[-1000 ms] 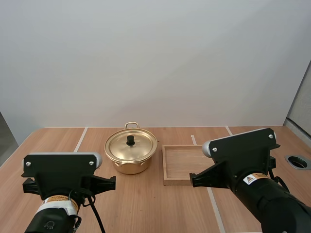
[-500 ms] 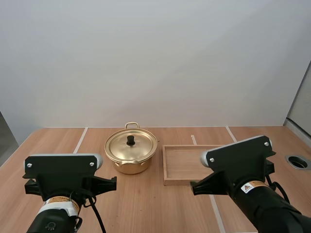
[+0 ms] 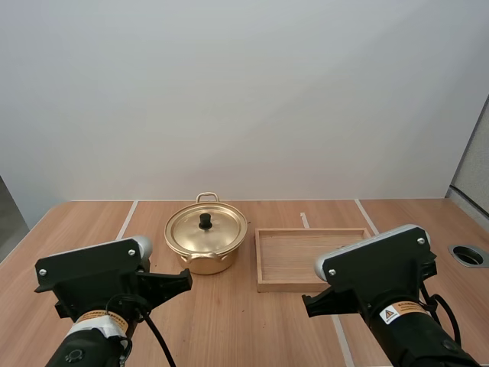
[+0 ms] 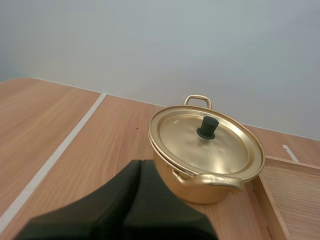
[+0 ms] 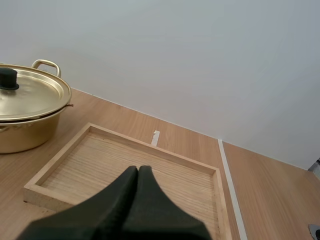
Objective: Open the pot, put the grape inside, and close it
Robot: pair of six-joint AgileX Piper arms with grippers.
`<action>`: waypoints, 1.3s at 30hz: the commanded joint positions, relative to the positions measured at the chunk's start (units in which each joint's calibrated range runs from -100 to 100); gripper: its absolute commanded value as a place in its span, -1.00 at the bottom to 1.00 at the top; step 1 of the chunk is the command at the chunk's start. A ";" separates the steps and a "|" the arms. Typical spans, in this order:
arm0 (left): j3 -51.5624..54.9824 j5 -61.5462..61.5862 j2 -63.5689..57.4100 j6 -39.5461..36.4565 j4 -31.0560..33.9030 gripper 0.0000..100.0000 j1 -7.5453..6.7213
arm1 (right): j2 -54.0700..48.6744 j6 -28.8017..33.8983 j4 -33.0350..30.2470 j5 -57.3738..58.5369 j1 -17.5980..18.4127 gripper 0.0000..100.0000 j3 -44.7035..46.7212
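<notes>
You seem to be done: the pot (image 3: 206, 243) stands lidded at the high frame's centre-left, just beside the wooden tray (image 3: 294, 256), and with your left gripper (image 4: 141, 162) and right gripper (image 5: 138, 169) both pressing their fingers together on nothing, neither needs to reach the lid's knob (image 3: 205, 221) any more.

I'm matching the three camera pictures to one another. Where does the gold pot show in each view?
High view: the pot stands mid-table, closed, left of the wooden tray.
Left wrist view: the pot sits just beyond the left gripper, the wooden tray beside it.
Right wrist view: the pot stands beside the wooden tray, beyond the right gripper.
Shared landmark: the wooden tray.
</notes>
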 commanded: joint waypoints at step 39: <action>0.00 1.58 -3.70 13.00 1.29 -1.00 2.42 | -0.59 25.45 -15.60 5.77 0.73 -1.00 1.68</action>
